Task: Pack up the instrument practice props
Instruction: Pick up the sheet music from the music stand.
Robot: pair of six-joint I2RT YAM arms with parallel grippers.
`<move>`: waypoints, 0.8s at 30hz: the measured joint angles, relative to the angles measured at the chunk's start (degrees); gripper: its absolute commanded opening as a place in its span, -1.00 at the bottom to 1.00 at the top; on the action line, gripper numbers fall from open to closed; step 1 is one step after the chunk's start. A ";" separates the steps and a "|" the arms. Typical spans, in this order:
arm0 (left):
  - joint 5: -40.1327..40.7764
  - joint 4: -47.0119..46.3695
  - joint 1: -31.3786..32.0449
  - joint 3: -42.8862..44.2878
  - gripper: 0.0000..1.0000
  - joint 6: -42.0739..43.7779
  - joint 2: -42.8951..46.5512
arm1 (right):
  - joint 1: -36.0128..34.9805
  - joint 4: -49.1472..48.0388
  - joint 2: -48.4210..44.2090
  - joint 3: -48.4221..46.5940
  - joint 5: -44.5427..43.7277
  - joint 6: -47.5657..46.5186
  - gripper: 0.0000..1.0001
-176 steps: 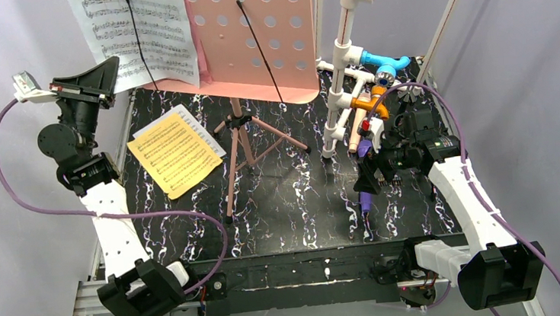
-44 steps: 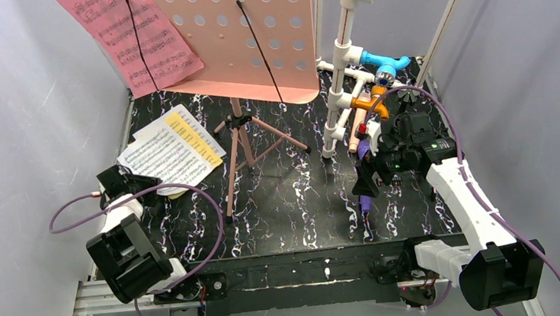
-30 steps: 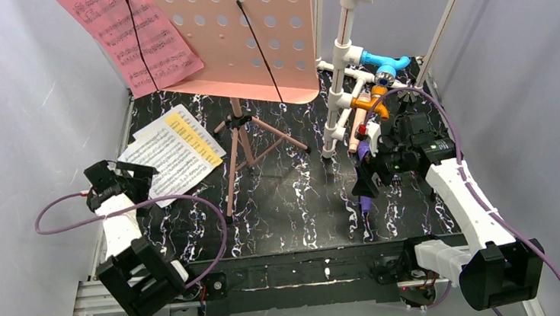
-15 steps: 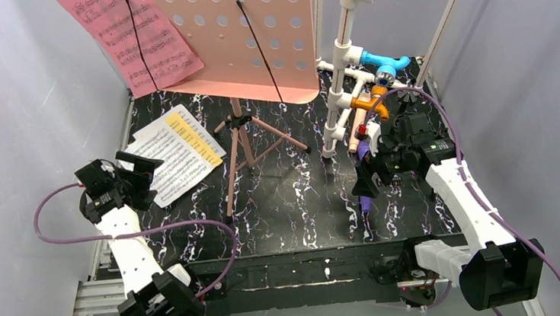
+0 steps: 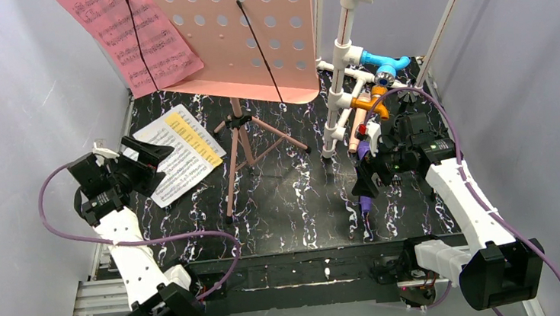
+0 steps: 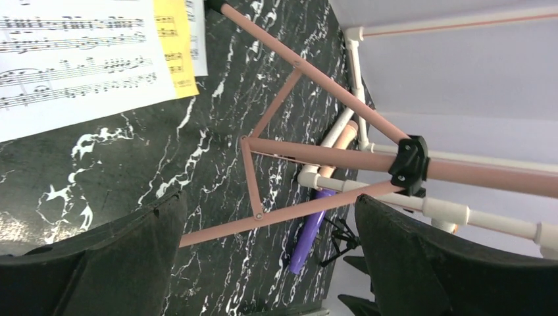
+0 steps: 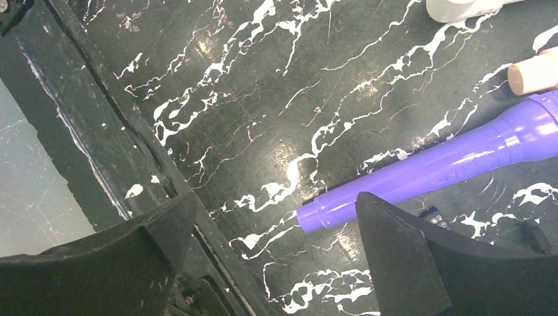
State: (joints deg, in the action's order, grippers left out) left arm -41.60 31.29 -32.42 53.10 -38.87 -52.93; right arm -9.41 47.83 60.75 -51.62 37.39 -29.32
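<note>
The pink perforated sheet-music holder [image 5: 250,30] stands at the back on folding tripod legs [image 5: 242,154], with a pink music page [image 5: 129,37] clipped to its left side. White and yellow printed pages [image 5: 185,152] lie flat on the table at the left. My left gripper [image 5: 157,167] hangs open well above their left side, holding nothing. In the left wrist view the gripper [image 6: 270,257] frames the tripod legs [image 6: 316,151] and, beyond them, the purple microphone [image 6: 309,230]. My right gripper [image 5: 368,183] stays open over the purple microphone [image 7: 428,178], apart from it. The beige microphone [image 5: 355,132] lies beside it.
A white pipe frame [image 5: 344,53] with blue and orange fittings rises at the back right, close to both microphones. A small black tripod [image 6: 341,238] stands by the purple microphone. Grey walls close in on both sides, and the table's black front rail [image 7: 85,118] runs below the right gripper.
The white page once held at the stand now lies on the yellow one. In the last second the left gripper rose from the pages and turned toward the tripod. The right arm stayed still.
</note>
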 measured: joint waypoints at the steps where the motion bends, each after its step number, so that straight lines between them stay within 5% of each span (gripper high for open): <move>1: -1.07 0.00 0.22 0.22 0.96 0.13 0.07 | 0.00 0.00 0.00 0.00 -0.04 0.02 1.00; 7: -5.18 0.90 0.98 3.02 0.96 0.66 0.31 | 0.00 0.00 0.00 0.00 -0.20 0.04 1.00; 15: -5.51 5.03 2.25 17.16 0.96 3.08 -0.22 | 0.00 0.02 0.24 0.00 -0.20 0.09 1.00; 24: 0.98 3.17 2.29 17.16 0.96 -4.59 0.81 | 0.00 -0.02 1.14 0.00 -0.37 0.24 1.00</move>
State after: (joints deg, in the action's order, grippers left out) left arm -40.62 34.46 -30.13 70.26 -43.46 -52.12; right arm -9.41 47.81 61.89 -51.62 37.01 -29.08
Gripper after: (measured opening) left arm 0.981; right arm 1.001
